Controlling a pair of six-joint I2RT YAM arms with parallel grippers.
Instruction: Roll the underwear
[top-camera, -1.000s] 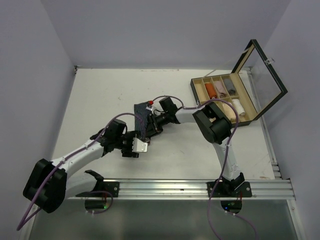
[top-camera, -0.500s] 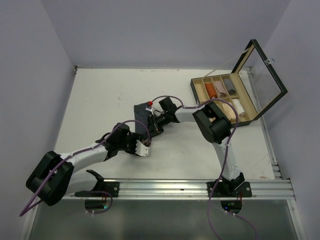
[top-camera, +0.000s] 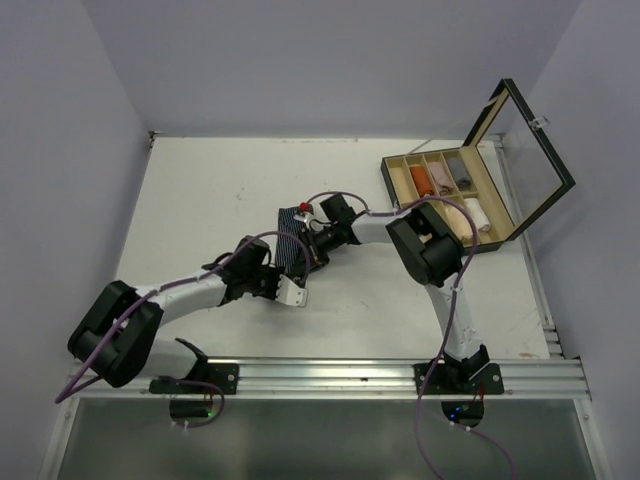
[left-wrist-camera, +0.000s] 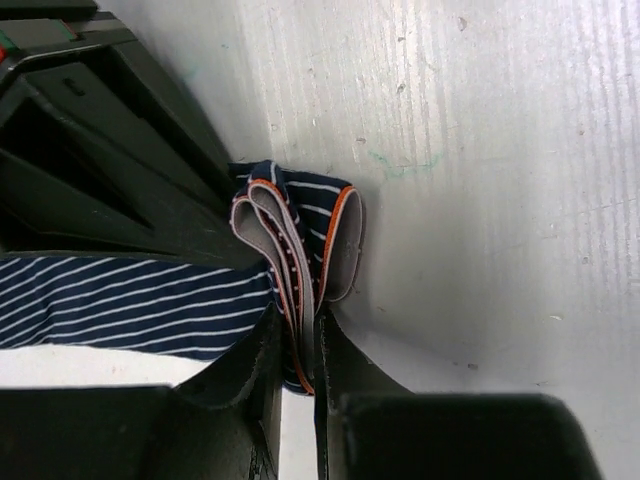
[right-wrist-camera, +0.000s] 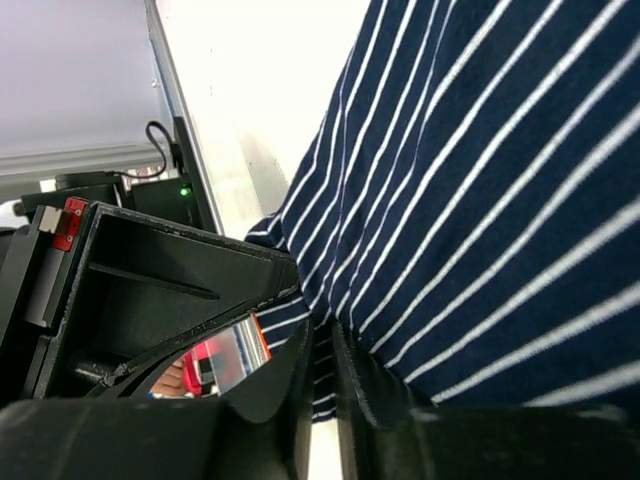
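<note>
**Left gripper pinching navy underwear at mid-table**

Top external view: navy striped underwear (top-camera: 291, 235) is lying bunched into a narrow strip near the middle of the table (top-camera: 200, 200). The left gripper (top-camera: 283, 273) is meeting the strip at its 6 o'clock end. The right gripper (top-camera: 308, 250) is reaching in from 3 o'clock. A wooden box (top-camera: 387, 172) is sitting at 2 o'clock with its glass lid (top-camera: 530, 150) standing open, and rolled cloths (top-camera: 478, 215) are lying in its compartments.

Left wrist view: the left gripper (left-wrist-camera: 300, 350) is clamping shut on the underwear (left-wrist-camera: 130, 305), its jaws squeezing the folded, orange-edged waistband, which is fanning out toward 12 o'clock. Striped cloth is trailing off toward 9 o'clock.

Right wrist view: the right gripper (right-wrist-camera: 320, 370) is opening at the underwear (right-wrist-camera: 480, 200), with striped cloth running down into the thin slot between its jaws. The garment is filling the frame from 12 to 4 o'clock.
</note>
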